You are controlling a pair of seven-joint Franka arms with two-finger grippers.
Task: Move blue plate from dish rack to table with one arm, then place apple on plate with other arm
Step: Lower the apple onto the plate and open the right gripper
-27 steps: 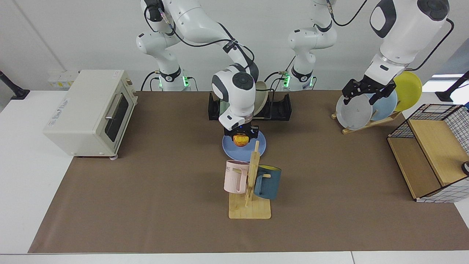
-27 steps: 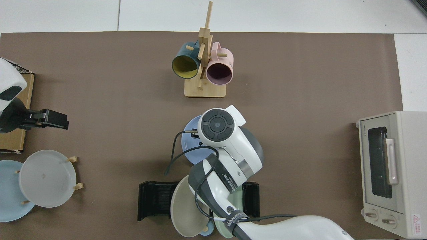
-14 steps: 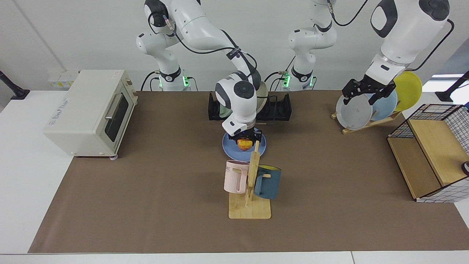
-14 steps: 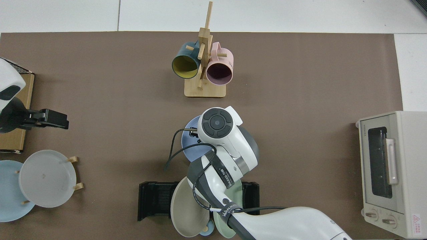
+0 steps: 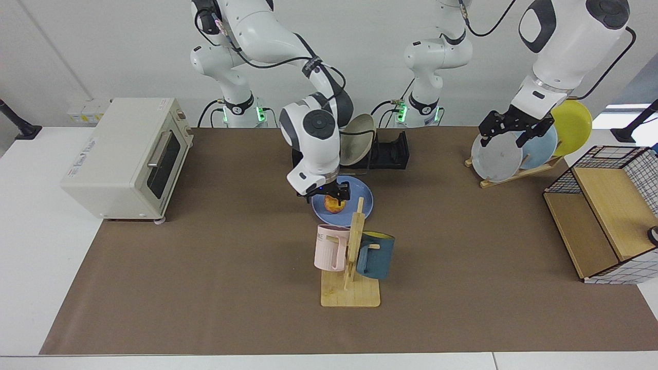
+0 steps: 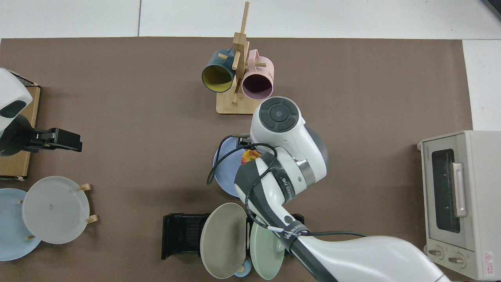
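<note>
The blue plate (image 5: pixel 361 206) (image 6: pixel 225 172) lies flat on the brown mat of the table (image 5: pixel 205 267), just in front of the black dish rack (image 5: pixel 393 151) (image 6: pixel 182 235). The red-and-yellow apple (image 5: pixel 334 204) (image 6: pixel 247 156) rests on the plate. My right gripper (image 5: pixel 329 195) hangs above and to the toaster side of the apple, open, with its fingers clear of the apple. In the top view the wrist hides that gripper. My left gripper (image 5: pixel 509 139) (image 6: pixel 68 141) waits open in the air by the wooden plate stand, holding nothing.
A mug tree (image 5: pixel 350 267) with a pink and a dark blue mug stands right in front of the plate. A beige plate (image 5: pixel 357 146) and a green plate (image 6: pixel 268 250) stay in the rack. Toaster oven (image 5: pixel 128 159), plate stand (image 5: pixel 496 156) and wire basket (image 5: pixel 606 221) line the sides.
The right arm released the apple onto the blue plate, its fingers opened, and the wrist swung toward the toaster side. The left arm has not moved.
</note>
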